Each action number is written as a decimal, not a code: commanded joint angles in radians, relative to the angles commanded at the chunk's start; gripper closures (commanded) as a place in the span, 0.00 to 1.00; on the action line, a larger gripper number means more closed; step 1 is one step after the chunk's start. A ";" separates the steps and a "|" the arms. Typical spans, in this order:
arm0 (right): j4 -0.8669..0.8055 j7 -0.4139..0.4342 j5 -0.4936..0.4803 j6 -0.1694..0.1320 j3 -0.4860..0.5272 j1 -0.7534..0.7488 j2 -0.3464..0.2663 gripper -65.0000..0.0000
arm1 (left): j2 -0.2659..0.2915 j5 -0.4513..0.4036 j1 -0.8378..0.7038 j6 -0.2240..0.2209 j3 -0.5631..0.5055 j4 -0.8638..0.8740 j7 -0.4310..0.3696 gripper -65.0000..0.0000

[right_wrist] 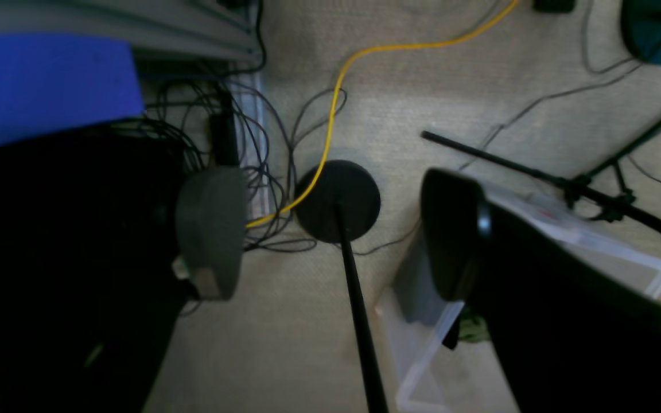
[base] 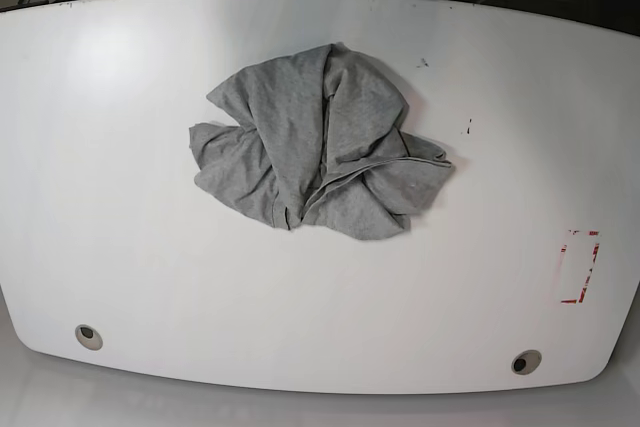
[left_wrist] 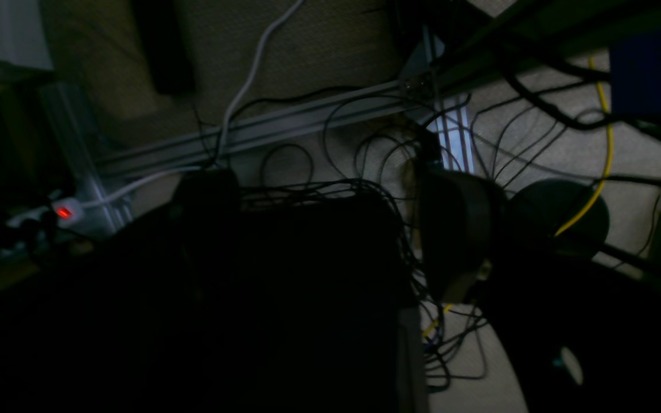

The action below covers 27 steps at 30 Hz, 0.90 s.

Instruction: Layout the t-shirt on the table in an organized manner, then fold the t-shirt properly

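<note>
While neither arm shows in the base view, both wrist cams look down at the floor w/ nothing held. Nearest in the right wrist view, the right gripper has its fingers spread wide: one grey pad at centre left, the other dark finger at centre right, bare carpet between them. Beyond, a black round stand base sits mid-frame w/ a yellow cable running from it to the top edge; a clear plastic bin lies lower right, a blue panel upper left. Left wrist view is v. dark: left gripper shows one pad at centre right and a dim shape centre left, apart, w/ tangled black cables behind and a red-lit power switch at left. In the base view, the t-shirt lies crumpled in a heap at centre, slightly above mid-frame, on the table. Two grommets sit near the bottom edge; a red dashed rectangle is at lower right.
</note>
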<state>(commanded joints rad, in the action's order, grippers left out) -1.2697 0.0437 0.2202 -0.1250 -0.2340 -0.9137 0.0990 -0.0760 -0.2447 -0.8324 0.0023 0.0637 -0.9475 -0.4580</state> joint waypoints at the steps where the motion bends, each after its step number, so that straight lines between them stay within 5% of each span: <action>1: -0.020 0.000 0.000 0.000 0.000 -0.015 0.002 0.30 | 0.000 0.000 -0.014 0.000 0.002 -0.021 0.000 0.32; 10: -0.210 0.000 0.000 -0.002 0.002 -0.144 0.029 0.30 | 0.002 0.000 -0.115 0.003 0.118 -0.186 0.000 0.32; 27: -0.542 0.000 -0.101 -0.002 0.049 -0.336 0.037 0.30 | 0.000 0.000 -0.252 0.005 0.127 -0.483 0.000 0.32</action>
<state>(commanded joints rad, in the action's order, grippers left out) -1.8113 0.0437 0.1189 -0.1266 -0.1849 -1.2497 0.1358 -0.0760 -0.2447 -1.0840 0.0069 0.1910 -1.4308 -0.4580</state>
